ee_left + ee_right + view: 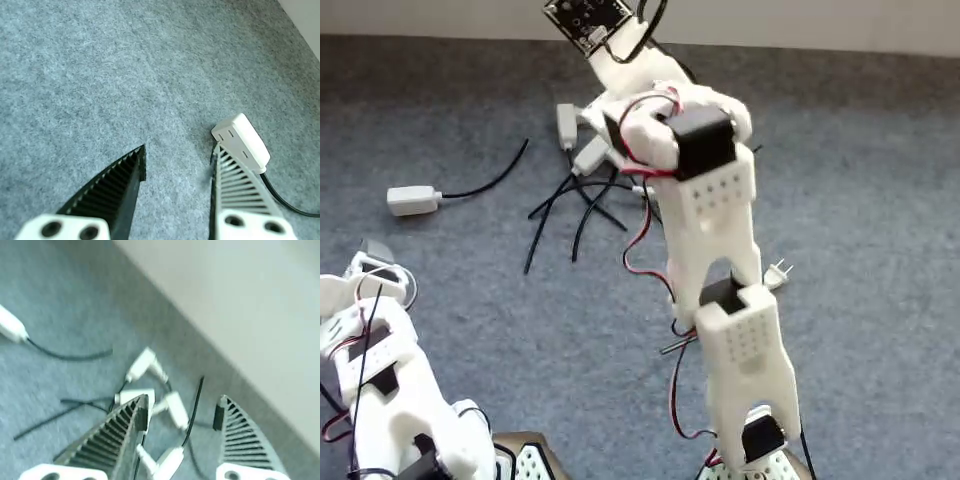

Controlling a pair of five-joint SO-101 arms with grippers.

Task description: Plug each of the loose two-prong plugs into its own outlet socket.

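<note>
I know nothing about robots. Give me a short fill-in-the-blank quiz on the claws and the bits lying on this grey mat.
1. The left claw is ___, with nothing between its fingers.
2. The white socket next to it has ___ slots on its face.
3. The cable running from that socket is ___.
4. The right claw hangs open above a cluster of ___ connectors.

Missing words: open; three; black; white.
</note>
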